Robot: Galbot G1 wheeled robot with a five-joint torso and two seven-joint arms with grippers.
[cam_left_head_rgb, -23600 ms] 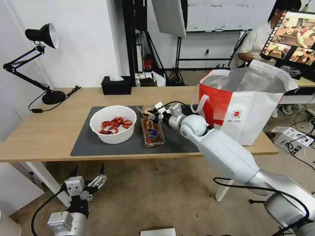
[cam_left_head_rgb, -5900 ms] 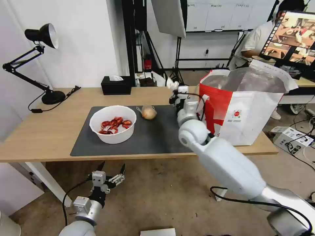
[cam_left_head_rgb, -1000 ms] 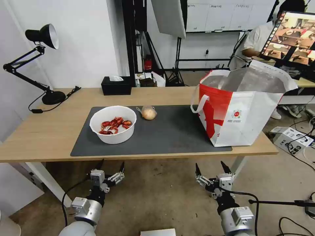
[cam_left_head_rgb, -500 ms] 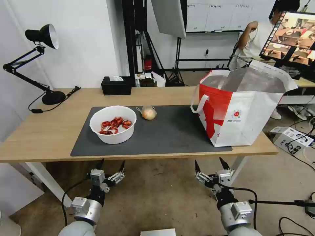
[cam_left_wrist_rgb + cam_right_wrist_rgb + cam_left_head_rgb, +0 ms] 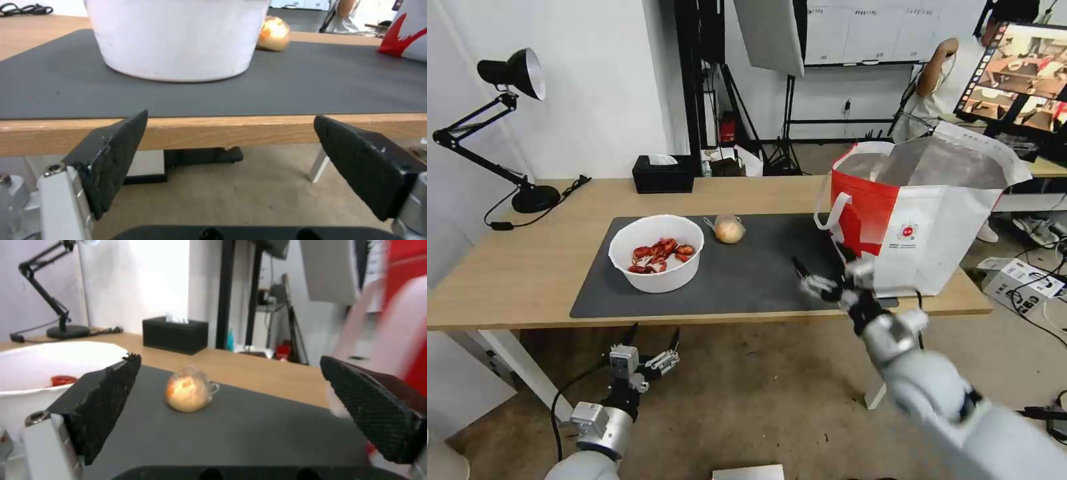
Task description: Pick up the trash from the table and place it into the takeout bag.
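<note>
Right gripper (image 5: 822, 269), fingers spread, has risen from in front of the table (image 5: 520, 267) to apparently over the mat (image 5: 760, 267).

Matt grey mat (image 5: 760, 267) on light wood table (image 5: 514, 267); foil-lined takeout bag (image 5: 920, 227).

Bright even light, motion-blurred right arm

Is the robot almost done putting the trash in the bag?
Not yet. The white bowl of crayfish shells and the small knotted bag sit on the mat, outside the takeout bag. The right gripper is open and empty over the mat; the left gripper waits open in front of the table.
</note>
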